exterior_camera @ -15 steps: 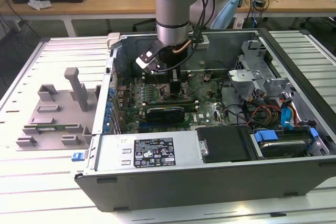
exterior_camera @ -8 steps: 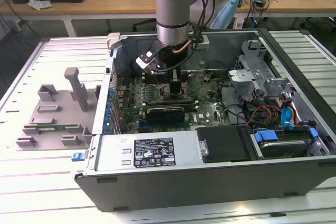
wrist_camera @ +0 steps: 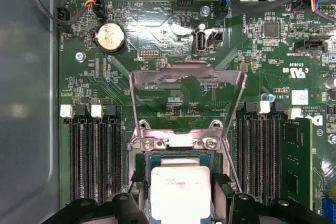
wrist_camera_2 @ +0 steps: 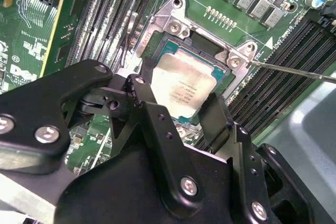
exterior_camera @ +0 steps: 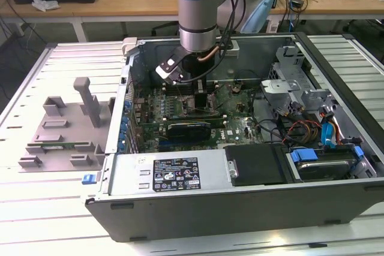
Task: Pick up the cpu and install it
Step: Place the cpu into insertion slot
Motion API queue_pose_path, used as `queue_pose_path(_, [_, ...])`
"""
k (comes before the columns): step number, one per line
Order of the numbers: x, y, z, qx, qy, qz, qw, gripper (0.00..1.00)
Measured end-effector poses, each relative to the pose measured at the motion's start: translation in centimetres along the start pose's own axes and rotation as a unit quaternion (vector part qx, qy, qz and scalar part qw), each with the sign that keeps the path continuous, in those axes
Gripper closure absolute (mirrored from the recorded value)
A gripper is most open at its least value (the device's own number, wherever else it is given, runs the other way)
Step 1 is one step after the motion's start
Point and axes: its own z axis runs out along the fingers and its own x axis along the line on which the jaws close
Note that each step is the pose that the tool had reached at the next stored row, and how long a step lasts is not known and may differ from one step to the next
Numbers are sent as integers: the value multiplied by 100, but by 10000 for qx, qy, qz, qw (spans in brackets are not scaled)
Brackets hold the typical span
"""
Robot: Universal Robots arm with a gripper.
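The cpu point(wrist_camera_2: 185, 85), a small square chip with a silvery top and a thin teal rim, lies level in the metal-framed socket point(wrist_camera_2: 176, 24) of the green motherboard. My gripper point(wrist_camera_2: 181, 103) straddles it, its black fingers point(wrist_camera_2: 143, 95) still open around two opposite edges of the chip. The first wrist view shows the same cpu point(wrist_camera: 180, 187) between the gripper point(wrist_camera: 180, 203) fingers, with the socket's load plate point(wrist_camera: 188, 72) swung open beyond it. In the exterior view the gripper point(exterior_camera: 201, 91) is lowered deep inside the open computer case point(exterior_camera: 240, 208).
Black memory slots point(wrist_camera: 94, 156) flank the socket on both sides; a green memory stick point(wrist_camera: 296, 156) fills one. The thin socket lever point(wrist_camera_2: 294, 70) sticks out beside the frame. A grey parts fixture point(exterior_camera: 66, 130) lies on the table at the exterior view's left.
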Motion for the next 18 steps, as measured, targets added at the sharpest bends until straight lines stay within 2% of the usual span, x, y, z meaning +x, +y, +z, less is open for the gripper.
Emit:
queue_pose_path(3, [-1,0,-11,1,-1,0,10000,38])
queue_pose_path(4, [-1,1,-36,0,-1,0,10000,38])
queue_pose_path(5, [-2,2,-61,0,0,0,10000,38])
queue_pose_path(7, [-5,5,-166,0,0,0,10000,38])
queue_pose_path(10, [-8,7,-252,0,0,0,10000,38])
queue_pose_path(16, [-8,8,-271,0,0,0,10000,40])
queue_pose_path(18, [-8,8,-273,0,0,0,10000,53])
